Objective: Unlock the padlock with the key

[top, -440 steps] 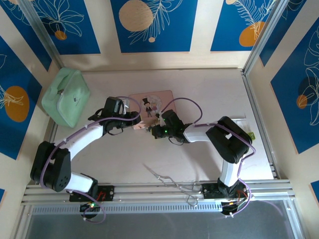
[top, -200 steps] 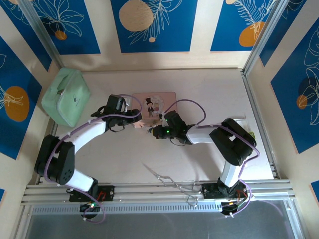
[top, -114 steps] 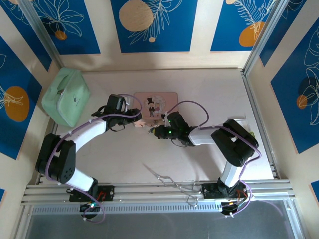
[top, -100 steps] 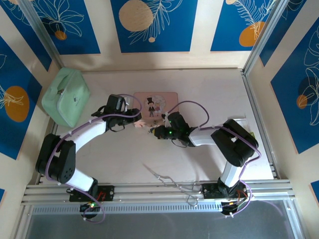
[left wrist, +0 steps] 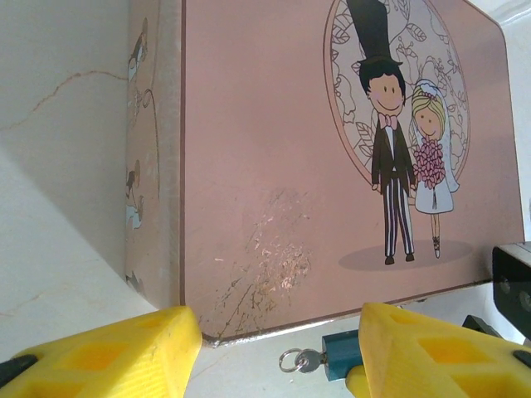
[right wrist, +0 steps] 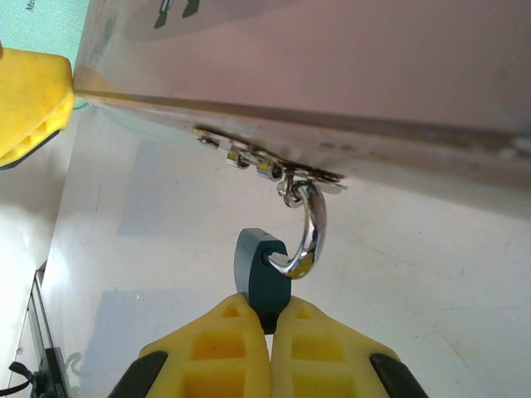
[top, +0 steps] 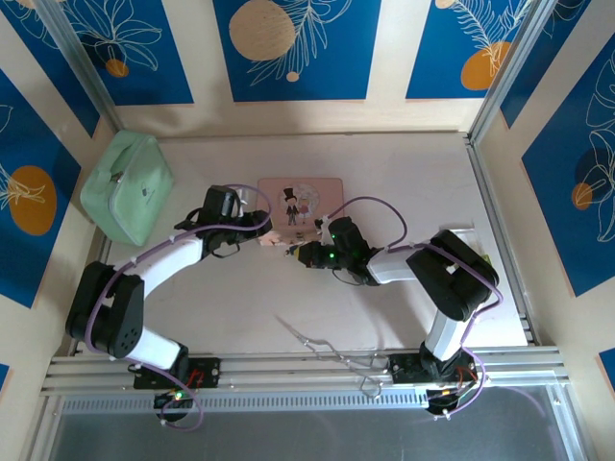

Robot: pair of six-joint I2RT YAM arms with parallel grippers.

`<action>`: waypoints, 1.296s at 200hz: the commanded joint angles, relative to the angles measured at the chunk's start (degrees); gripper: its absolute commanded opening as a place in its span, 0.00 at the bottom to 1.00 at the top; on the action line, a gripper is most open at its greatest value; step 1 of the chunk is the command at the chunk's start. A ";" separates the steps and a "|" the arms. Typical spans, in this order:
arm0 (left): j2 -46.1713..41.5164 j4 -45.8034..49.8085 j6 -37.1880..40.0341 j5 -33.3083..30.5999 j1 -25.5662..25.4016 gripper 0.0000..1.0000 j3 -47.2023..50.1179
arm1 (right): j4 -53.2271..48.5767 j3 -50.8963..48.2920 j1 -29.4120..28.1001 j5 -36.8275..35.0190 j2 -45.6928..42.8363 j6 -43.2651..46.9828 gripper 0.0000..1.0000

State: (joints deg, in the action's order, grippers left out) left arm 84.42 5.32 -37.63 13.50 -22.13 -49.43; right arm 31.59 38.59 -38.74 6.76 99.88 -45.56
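The padlock (right wrist: 261, 278) has a small blue body, and its silvery shackle (right wrist: 309, 228) hooks through the hasp on the front edge of the pink picture box (right wrist: 332, 66). My right gripper (right wrist: 271, 319) is shut on the lower part of the blue body. The key (left wrist: 309, 360), with a small ring, sticks out of the padlock (left wrist: 340, 355) toward the left. My left gripper (left wrist: 274, 356) is open, its yellow fingers (left wrist: 108, 352) either side of the key and apart from it. From above, both grippers (top: 272, 240) (top: 304, 253) meet at the box's near edge.
The pink box (top: 299, 200) lies mid-table. A mint green pouch (top: 125, 184) sits at the far left. A thin silvery wire tool (top: 317, 341) lies near the front rail, between the arm bases. Metal rails border the table on the right and front.
The pink box has turned squarer and shifted slightly right. Both grippers followed it a little to the right, and the right one still holds the padlock.
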 commanded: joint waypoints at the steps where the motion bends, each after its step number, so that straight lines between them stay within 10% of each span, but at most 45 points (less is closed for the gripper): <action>1: 1.27 3.99 -1.17 -0.04 0.90 0.59 0.77 | -4.55 -2.02 0.86 0.64 2.62 -3.54 0.00; 259: 4.19 -0.48 -1.92 1.34 3.75 0.52 5.31 | -13.58 1.51 1.38 0.35 3.00 -3.07 0.00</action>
State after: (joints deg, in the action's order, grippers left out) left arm 88.25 1.72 -38.96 14.35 -18.85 -47.86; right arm 28.91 40.18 -38.54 7.14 100.07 -45.89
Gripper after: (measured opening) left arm 0.528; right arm 0.046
